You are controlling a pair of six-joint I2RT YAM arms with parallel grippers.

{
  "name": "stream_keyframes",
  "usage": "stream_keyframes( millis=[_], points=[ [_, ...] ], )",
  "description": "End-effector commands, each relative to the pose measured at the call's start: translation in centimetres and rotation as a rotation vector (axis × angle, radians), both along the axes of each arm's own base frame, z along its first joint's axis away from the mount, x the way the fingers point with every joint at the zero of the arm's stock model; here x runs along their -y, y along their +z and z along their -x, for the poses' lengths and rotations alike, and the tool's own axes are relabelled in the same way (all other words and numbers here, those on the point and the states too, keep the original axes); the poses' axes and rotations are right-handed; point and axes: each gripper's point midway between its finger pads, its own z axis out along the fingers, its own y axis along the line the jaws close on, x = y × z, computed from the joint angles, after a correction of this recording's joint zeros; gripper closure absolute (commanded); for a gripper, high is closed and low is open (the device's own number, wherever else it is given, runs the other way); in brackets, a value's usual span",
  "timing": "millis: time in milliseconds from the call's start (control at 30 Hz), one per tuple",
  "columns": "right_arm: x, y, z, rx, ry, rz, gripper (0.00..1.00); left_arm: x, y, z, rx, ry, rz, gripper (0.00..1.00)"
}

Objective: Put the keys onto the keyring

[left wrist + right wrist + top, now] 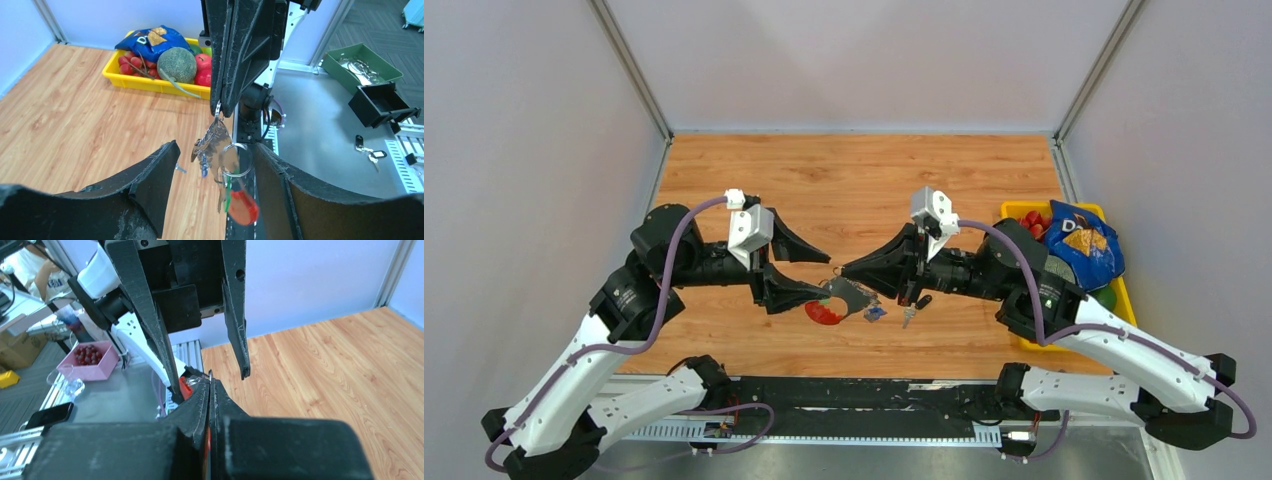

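My right gripper is shut on the top of the keyring, which hangs below it over the table. In the left wrist view, the keyring dangles with its grey strap, blue piece and red tag. My left gripper is open, with one finger on each side of the hanging bunch, not touching it. The key, with a black head and silver blade, appears to lie on the wood under my right gripper's body.
A yellow tray with a melon, red fruit and a blue bag stands at the right. Beyond the near edge are a green bin, a black box and a pink box.
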Motion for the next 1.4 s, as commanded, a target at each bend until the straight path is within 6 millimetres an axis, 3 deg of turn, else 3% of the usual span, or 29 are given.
stream_keyframes(
  millis=[0, 400, 600, 967, 1367],
  points=[
    [1.0, 4.5, -0.3, 0.009, -0.053, -0.198, 1.00, 0.8, 1.3, -0.1, -0.004, -0.022, 0.052, 0.34],
    [2.3, 5.6, -0.9, 0.006, -0.156, -0.368, 1.00, 1.0, 2.5, 0.4, -0.019, -0.045, 0.106, 0.35],
    [2.9, 6.3, -2.3, -0.009, -0.246, -0.449, 1.00, 1.2, 2.9, 0.3, -0.034, -0.041, 0.132, 0.37],
    [1.7, 6.4, -3.8, -0.026, -0.321, -0.491, 1.00, 1.2, 4.6, 0.0, -0.040, -0.021, 0.200, 0.38],
    [0.7, 7.0, -2.7, -0.018, -0.276, -0.517, 1.00, 1.8, 5.5, -0.2, -0.055, -0.036, 0.220, 0.37]
  ],
)
